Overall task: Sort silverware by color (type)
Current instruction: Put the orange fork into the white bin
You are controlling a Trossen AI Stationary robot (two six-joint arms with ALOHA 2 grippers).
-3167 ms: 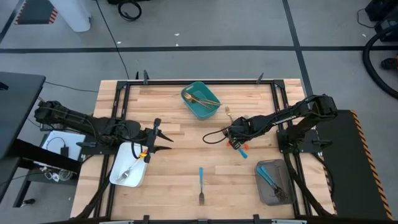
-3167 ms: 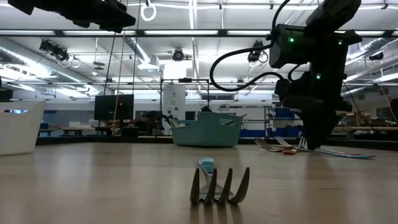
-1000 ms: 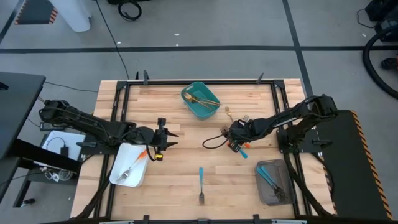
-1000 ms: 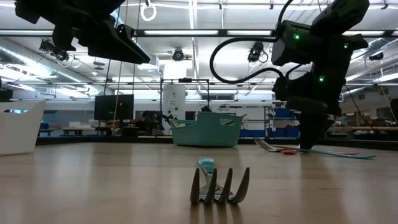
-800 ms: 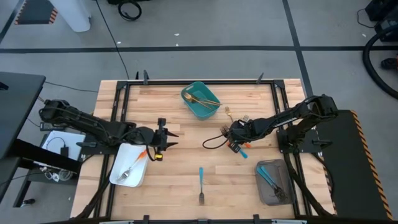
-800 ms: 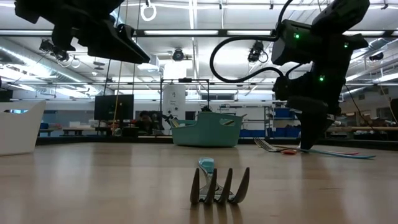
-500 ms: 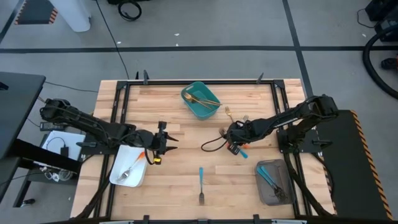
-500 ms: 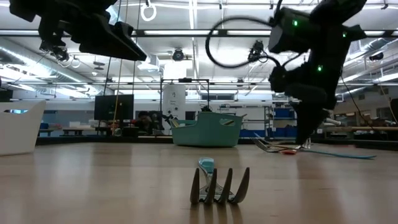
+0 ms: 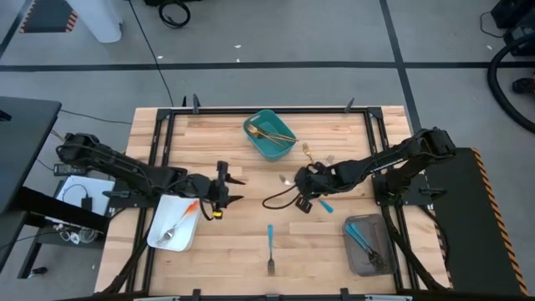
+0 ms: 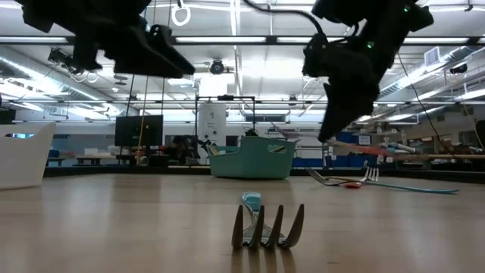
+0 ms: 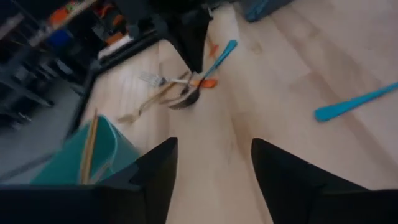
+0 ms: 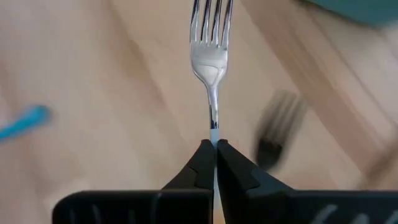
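Note:
My right gripper point(image 12: 214, 148) point(image 9: 298, 181) is shut on a blue-handled fork point(image 12: 211, 62), right of the table's middle. More silverware lies close by on its far right: a gold fork point(image 9: 307, 150) and a silver-headed one point(image 9: 328, 157). A second blue-handled fork point(image 9: 270, 247) lies flat near the front edge. My left gripper point(image 9: 236, 190) point(image 11: 211, 180) hovers open left of the middle, pointing right, with nothing between its fingers. My right gripper pinches the fork's thin neck point(image 12: 213, 127), just behind the head, between its two fingertips. The fingers slant down from the table's right side and run along the fork. Its head point(image 9: 283, 178) points toward the table's left, above another fork on the table; the handle is hidden behind the fingers.
A teal bin point(image 9: 269, 134) with gold utensils stands at the far middle. The white tray point(image 9: 171, 224) at the left holds an orange-handled fork; a grey tray point(image 9: 368, 244) at the near right holds blue-handled pieces. A black cable point(image 9: 272, 201) loops beside the right gripper.
My right gripper has risen from the pile of silverware, swung toward the table's left and tipped from pointing down to a slant, with the fork coming along. My left gripper has drifted a little toward the table's right.

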